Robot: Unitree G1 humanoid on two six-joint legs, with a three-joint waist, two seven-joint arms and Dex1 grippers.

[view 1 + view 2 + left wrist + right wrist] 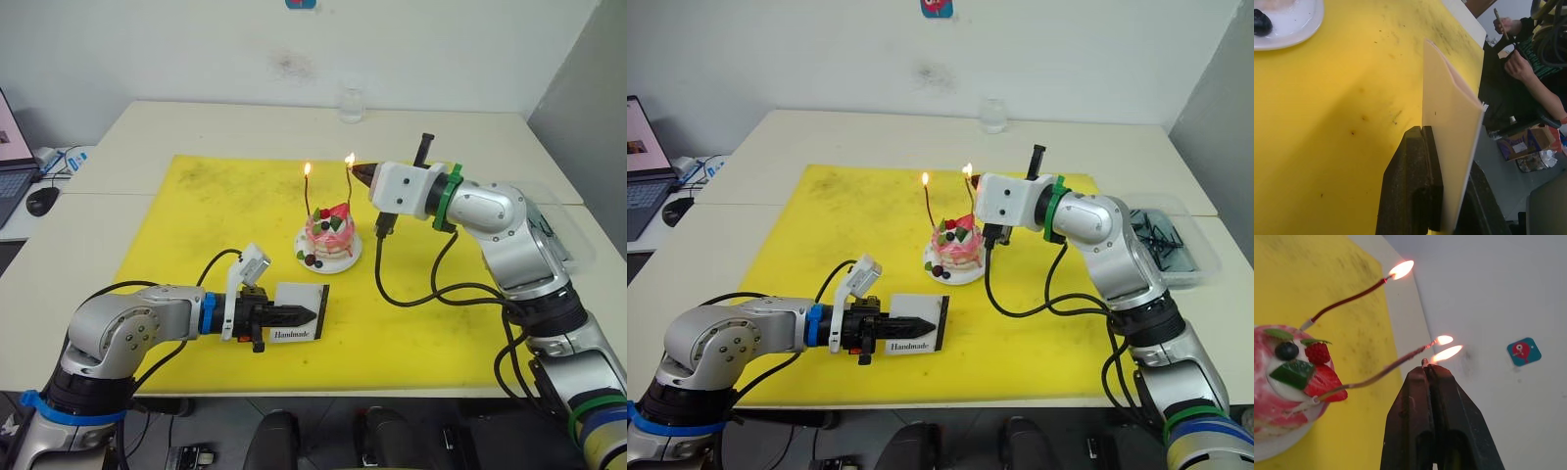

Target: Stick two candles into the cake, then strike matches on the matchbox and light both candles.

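Observation:
The pink cake (pixel 329 233) sits on its white plate (pixel 339 259) in the middle of the yellow mat (pixel 196 225). Two thin reddish candles stand in it, the left candle (pixel 307 196) and the right candle (pixel 348 184), and both burn with small flames. My right gripper (pixel 1426 368) is shut on a match (pixel 1424 362) whose tip is alight, right beside the right candle's flame (pixel 1444 339). Near the mat's front edge, my left gripper (pixel 304 314) is shut on the white matchbox (pixel 298 305), holding it on edge.
A glass (pixel 351 104) stands at the table's far edge. A laptop (pixel 10 166) and mouse (pixel 42 201) lie on the left. A clear bin (pixel 1169 233) with dark sticks sits on the right. A person's hands (pixel 1515 58) show beyond the table edge.

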